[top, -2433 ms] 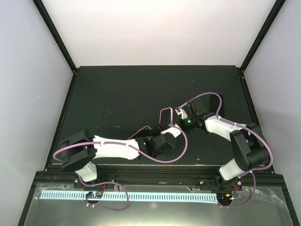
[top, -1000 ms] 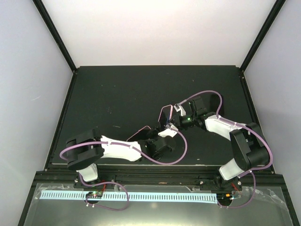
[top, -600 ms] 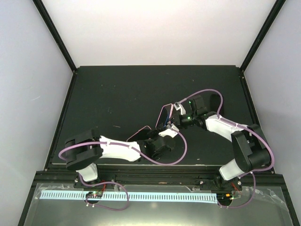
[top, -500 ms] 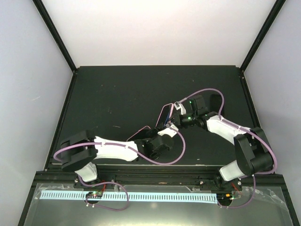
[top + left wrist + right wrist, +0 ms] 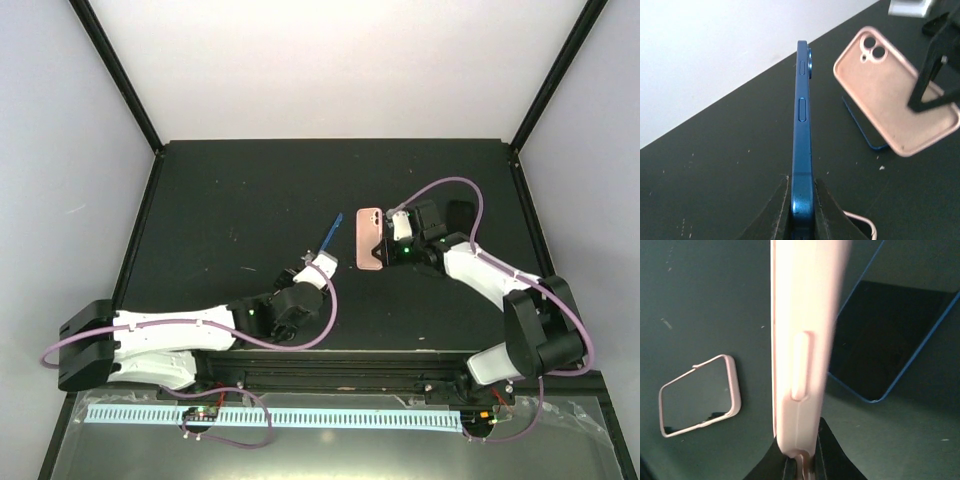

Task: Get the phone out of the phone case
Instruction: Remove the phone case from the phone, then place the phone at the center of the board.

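Worktop (image 5: 220,200): black, with white walls around it.
Left tool (image 5: 802,202): clamped on the lower end of the blue phone (image 5: 802,115), which is held edge-on above the worktop.
Right tool (image 5: 800,455): clamped on one end of the pink phone case (image 5: 800,315).
Phone: out of the case, just beside it, not touching.

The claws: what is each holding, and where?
Left gripper pinches the blue phone at one end; right gripper pinches the pink case by its edge.
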Available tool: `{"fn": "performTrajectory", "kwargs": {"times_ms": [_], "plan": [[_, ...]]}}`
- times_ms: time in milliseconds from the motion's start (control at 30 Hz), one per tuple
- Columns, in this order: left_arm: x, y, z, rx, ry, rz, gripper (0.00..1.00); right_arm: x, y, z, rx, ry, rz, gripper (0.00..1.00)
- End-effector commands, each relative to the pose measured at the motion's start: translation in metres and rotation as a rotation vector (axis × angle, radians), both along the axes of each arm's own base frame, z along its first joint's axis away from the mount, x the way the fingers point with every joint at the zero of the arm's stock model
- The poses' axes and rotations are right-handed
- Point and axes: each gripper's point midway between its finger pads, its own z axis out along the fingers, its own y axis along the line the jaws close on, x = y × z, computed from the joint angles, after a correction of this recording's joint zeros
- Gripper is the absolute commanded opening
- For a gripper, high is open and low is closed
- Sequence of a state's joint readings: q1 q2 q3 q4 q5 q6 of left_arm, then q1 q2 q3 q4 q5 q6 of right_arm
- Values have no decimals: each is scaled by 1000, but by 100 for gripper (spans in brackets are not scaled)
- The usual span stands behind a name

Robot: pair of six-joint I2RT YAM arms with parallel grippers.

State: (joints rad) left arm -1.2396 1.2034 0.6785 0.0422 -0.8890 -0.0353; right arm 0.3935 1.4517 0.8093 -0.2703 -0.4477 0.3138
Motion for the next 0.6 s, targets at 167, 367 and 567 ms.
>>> {"fn": "performTrajectory", "kwargs": {"times_ms": [167,367,567], "plan": [[18,1,-26,230,-48,41,1,39,-72,105,-178,-368,-92,1],[46,-32,-45,457,-101,49,1,6,-109,142,-330,-522,-122,1],[89,-49,-72,643,-114,67,1,-23,-112,141,-292,-628,-112,1]]}}
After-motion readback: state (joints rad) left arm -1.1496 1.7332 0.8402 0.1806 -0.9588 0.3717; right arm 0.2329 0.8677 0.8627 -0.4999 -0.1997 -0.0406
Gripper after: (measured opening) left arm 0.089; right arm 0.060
